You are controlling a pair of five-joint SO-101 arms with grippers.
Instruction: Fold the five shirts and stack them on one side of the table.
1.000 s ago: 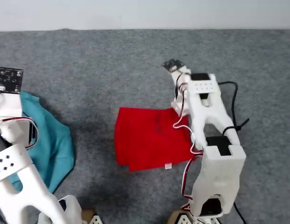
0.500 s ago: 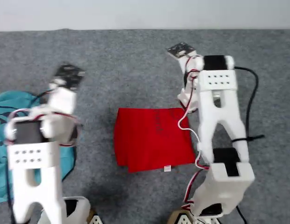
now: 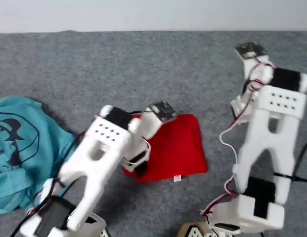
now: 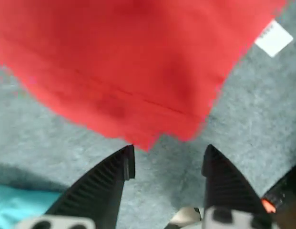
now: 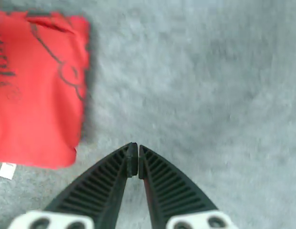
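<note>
Two shirts on the grey desk (image 3: 143, 64): crumpled teal shirt (image 3: 20, 148) at the left edge, folded red shirt (image 3: 178, 148) mid-desk. Over its near-left edge hangs the left end effector (image 4: 169, 152), fingers apart. Just right of it, over bare desk, the right end effector (image 5: 135, 152), fingers together. White tag (image 3: 177, 177) at the red shirt's near edge.

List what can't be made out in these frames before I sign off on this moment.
1. High view: the left arm lies over the red shirt's left part, so the fold there is hidden.
2. High view: the teal shirt is cut off by the picture's left edge.
3. Left wrist view: the red shirt runs past the picture's edge, and the print on its white tag is too small to read.
</note>
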